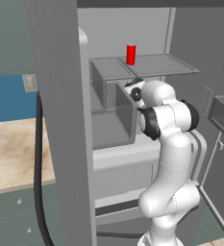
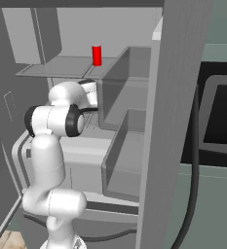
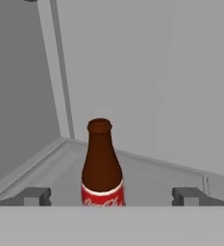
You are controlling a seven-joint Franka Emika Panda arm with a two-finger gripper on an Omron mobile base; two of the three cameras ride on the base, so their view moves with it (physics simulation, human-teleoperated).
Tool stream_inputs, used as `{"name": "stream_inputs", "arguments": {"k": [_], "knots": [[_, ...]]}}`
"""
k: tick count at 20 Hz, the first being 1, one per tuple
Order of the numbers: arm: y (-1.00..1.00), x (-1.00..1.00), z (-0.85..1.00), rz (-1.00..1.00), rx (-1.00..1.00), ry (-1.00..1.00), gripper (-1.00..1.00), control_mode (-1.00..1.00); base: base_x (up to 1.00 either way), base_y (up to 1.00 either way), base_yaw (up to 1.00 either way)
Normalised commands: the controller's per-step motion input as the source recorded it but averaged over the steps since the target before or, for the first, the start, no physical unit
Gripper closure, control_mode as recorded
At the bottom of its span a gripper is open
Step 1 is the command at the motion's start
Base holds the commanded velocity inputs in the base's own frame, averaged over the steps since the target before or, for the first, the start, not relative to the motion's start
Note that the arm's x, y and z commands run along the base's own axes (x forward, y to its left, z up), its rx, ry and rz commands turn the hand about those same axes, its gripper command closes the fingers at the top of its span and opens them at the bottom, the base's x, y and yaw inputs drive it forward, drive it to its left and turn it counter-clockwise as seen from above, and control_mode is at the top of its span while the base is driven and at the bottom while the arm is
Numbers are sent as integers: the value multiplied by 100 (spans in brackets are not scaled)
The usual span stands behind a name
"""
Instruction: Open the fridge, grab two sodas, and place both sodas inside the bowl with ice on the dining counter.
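Fingers (image 3: 36, 196) spread wide apart, I am reaching my pincer (image 3: 111, 197) into the open fridge (image 1: 132, 29), towards an upright brown soda bottle (image 3: 102, 163) on a grey shelf, while a red can (image 1: 130, 55) is standing on the shelf above.

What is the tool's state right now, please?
Tool: open, holding nothing; its fingers stand wide, short of the brown bottle in the fridge.
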Motion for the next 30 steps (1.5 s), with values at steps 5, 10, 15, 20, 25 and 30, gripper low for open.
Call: {"name": "stream_inputs", "arguments": {"k": [5,10,15,20,25,30], "knots": [[20,0,-7,0,0,0,-100,-100,0,0,0],[6,8,-5,0,1,0,-100,-100,0,0,0],[0,14,-10,1,2,0,-100,-100,0,0,0],[0,12,-13,1,0,0,-100,-100,0,0,0],[0,13,-19,1,0,0,-100,-100,0,0,0],[0,14,-20,2,0,0,-100,-100,0,0,0]]}}
